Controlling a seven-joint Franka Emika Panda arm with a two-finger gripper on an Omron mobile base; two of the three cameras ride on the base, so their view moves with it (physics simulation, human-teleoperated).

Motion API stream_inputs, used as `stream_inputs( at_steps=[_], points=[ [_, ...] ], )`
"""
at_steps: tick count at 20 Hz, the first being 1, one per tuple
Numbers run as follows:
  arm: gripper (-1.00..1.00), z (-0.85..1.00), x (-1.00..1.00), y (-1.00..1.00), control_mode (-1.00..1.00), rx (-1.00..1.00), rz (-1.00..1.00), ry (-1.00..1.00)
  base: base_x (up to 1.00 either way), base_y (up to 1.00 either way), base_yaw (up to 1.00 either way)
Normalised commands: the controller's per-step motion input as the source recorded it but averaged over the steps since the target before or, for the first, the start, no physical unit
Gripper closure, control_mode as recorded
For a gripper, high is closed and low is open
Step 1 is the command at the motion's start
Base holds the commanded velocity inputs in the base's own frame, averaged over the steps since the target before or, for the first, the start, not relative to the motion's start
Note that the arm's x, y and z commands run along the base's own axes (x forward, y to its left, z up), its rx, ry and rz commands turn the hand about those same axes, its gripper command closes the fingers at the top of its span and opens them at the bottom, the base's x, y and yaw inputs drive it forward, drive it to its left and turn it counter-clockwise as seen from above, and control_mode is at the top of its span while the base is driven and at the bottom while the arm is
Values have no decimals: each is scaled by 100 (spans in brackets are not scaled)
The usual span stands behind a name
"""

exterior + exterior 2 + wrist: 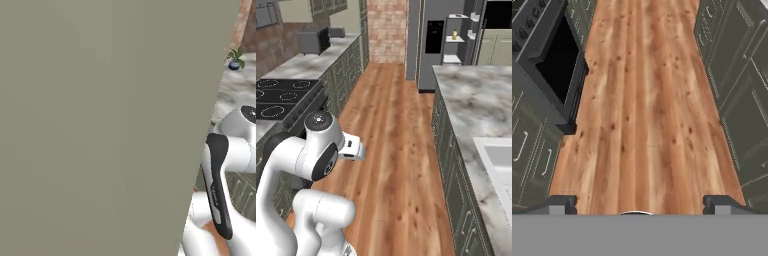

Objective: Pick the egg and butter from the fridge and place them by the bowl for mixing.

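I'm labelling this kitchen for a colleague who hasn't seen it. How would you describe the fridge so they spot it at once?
Follow the wooden floor down the aisle to the brick wall at the far end. Just right of it stands the fridge, tall and grey, beyond the marble counter. Unlike the dark green cabinets nearby, it has a black dispenser panel on its door and white shelves showing beside it.

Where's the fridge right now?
The fridge stands far off at the end of the wooden floor in the right base view, top right, beside the brick wall, its door open showing white shelves.
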Motion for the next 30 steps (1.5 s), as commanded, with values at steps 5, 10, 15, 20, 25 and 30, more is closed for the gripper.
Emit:
stream_inputs(
  at_steps=[5,10,15,20,25,30],
  points=[
    [-100,0,0,0,100,0,0,0,90,7,0],
    [-100,0,0,0,100,0,0,0,89,6,0],
    [-100,0,0,0,100,0,0,0,88,3,0],
    [-100,0,0,0,100,0,0,0,86,0,0],
    [-100,0,0,0,100,0,0,0,84,0,0],
    [-100,0,0,0,100,0,0,0,85,0,0]
  ],
)
